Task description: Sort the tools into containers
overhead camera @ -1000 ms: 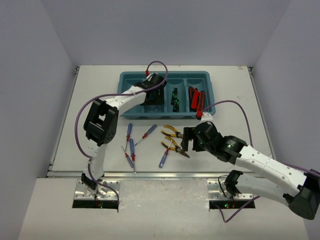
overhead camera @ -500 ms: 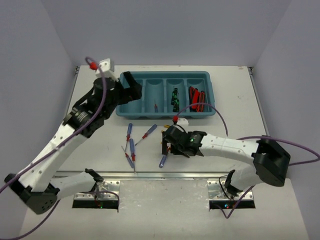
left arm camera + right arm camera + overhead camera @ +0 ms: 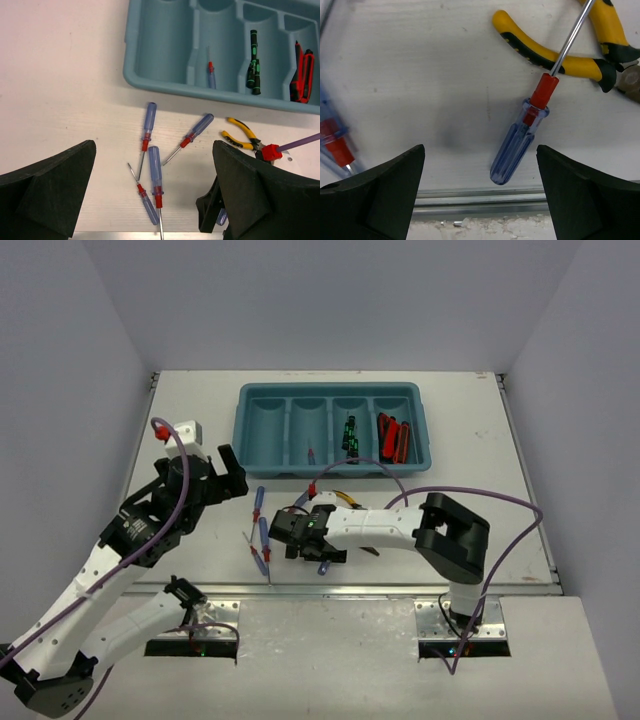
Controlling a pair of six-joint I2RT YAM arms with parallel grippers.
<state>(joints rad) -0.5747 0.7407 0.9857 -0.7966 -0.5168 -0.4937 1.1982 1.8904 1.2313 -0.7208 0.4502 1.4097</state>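
The teal tray (image 3: pixel 258 430) stands at the back, with one blue screwdriver (image 3: pixel 311 455), black-and-green screwdrivers (image 3: pixel 350 432) and red knives (image 3: pixel 392 437) in separate compartments. Several blue-and-red screwdrivers (image 3: pixel 263 535) lie on the table in front of it. My left gripper (image 3: pixel 232 478) is open and empty, hanging above and left of them (image 3: pixel 155 172). My right gripper (image 3: pixel 300 540) is open and empty, low over one blue screwdriver (image 3: pixel 517 150) near the front edge. Yellow pliers (image 3: pixel 560 55) lie just behind it, partly hidden by the right arm in the top view.
The table's metal front rail (image 3: pixel 480 200) runs just in front of the right gripper. In the left wrist view the tray (image 3: pixel 150 85) fills the top right, and the pliers (image 3: pixel 242 135) lie right of the screwdrivers. A purple cable (image 3: pixel 440 490) loops over the right arm.
My left arm has pulled back from the tray to the near left. My right arm has swung left from the pliers to above the blue screwdriver by the front edge.
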